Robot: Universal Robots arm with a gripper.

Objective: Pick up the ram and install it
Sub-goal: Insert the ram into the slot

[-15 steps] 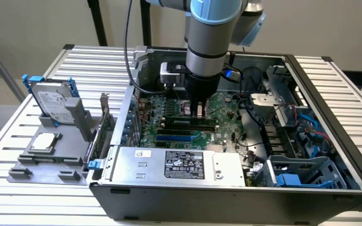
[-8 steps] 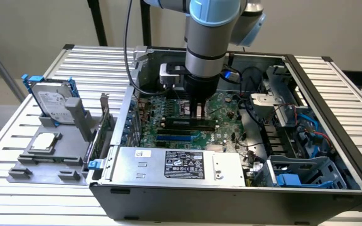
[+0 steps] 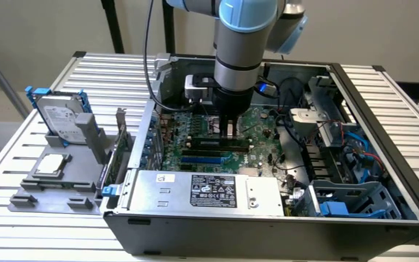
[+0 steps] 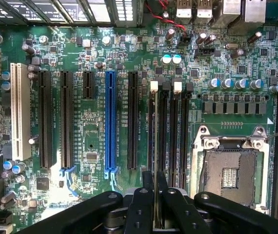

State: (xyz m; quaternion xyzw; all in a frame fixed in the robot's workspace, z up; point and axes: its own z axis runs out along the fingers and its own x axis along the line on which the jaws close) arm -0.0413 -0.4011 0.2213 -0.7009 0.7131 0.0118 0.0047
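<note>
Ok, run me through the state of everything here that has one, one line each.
Gripper: shut on the ram, low over the motherboard.
Ram: held edge-on, lined up with a memory slot, seating cannot be told.
Computer case: side open, lying flat.
CPU socket: empty, retention frame open.
Blue slot: empty.
Hard drive: standing upright in the grey holder outside the case.

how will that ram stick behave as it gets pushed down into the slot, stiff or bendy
Probably stiff along its length but fragile: the ram shows edge-on as a very thin board pinched in the tool. It likely weighs little for its size, being so thin. Held only at its top edge above the memory slots, it could tilt sideways if pushed off-line.
</note>
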